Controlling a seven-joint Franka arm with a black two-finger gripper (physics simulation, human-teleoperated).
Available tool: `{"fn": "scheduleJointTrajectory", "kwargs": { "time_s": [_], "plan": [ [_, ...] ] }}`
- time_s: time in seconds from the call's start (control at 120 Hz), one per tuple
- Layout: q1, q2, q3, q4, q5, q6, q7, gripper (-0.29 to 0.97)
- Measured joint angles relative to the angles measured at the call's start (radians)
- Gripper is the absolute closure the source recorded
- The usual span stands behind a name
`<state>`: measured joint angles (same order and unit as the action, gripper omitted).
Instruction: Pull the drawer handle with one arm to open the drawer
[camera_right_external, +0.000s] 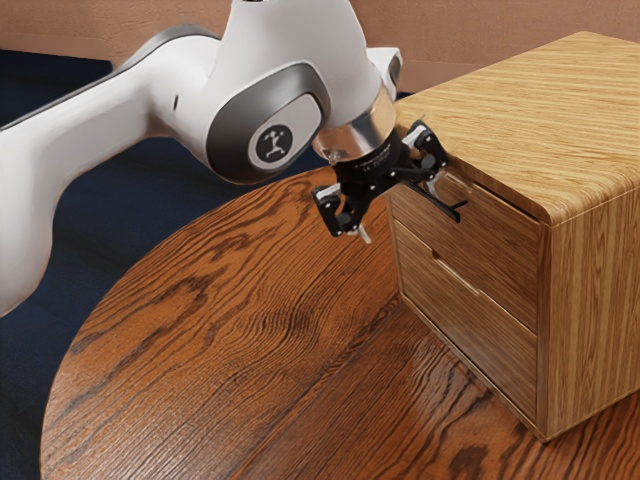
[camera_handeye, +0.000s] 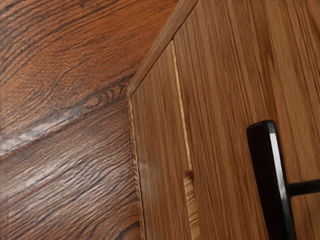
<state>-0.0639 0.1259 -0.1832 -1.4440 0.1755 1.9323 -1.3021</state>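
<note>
Black handle (camera_right_external: 445, 205) level along top drawer (camera_right_external: 492, 238), gripper (camera_right_external: 388, 188) seemingly spread beside

On the table (camera_right_external: 250, 350), the cabinet (camera_right_external: 560, 120) stands at the exterior view's right, its upper drawer (camera_right_external: 505, 245) over the lower drawer (camera_right_external: 470, 315); my pincer (camera_right_external: 387, 190) hangs just beside the handle (camera_right_external: 447, 206).

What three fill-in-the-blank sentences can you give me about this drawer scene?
1. The light wooden cabinet has ____ drawers.
2. The thin black bar handle sits on the ____ drawer.
3. The black two-finger claw near that handle is ____, gripping nothing.
Missing words: two; top; open.
</note>
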Motion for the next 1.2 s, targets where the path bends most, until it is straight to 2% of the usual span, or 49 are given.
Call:
{"fn": "scheduleJointTrajectory", "kwargs": {
  "time_s": [0.183, 0.333, 0.45, 0.583, 0.717, 0.783, 0.933, 1.108, 1.133, 1.2],
  "plan": [
    [0.002, -0.046, 0.008, -0.063, -0.004, 0.001, 0.010, 0.00],
    [0.019, -0.292, 0.030, -0.292, -0.006, -0.004, 0.009, 0.00],
    [-0.010, -0.461, 0.032, -0.427, -0.018, -0.028, 0.001, 0.00],
    [-0.024, -0.552, 0.032, -0.465, -0.036, -0.063, -0.011, 0.00],
    [-0.034, -0.745, 0.030, -0.464, -0.033, -0.127, -0.025, 0.00],
    [-0.038, -0.757, 0.021, -0.460, -0.025, -0.149, -0.031, 0.00],
    [-0.067, -0.708, -0.051, -0.454, 0.075, -0.178, -0.043, 0.00],
    [-0.052, -0.673, -0.066, -0.431, 0.111, -0.190, -0.054, 0.00],
    [-0.045, -0.671, -0.101, -0.411, 0.130, -0.191, -0.055, 0.00],
    [-0.024, -0.666, -0.229, -0.383, 0.245, -0.191, -0.058, 0.00]
  ]
}}
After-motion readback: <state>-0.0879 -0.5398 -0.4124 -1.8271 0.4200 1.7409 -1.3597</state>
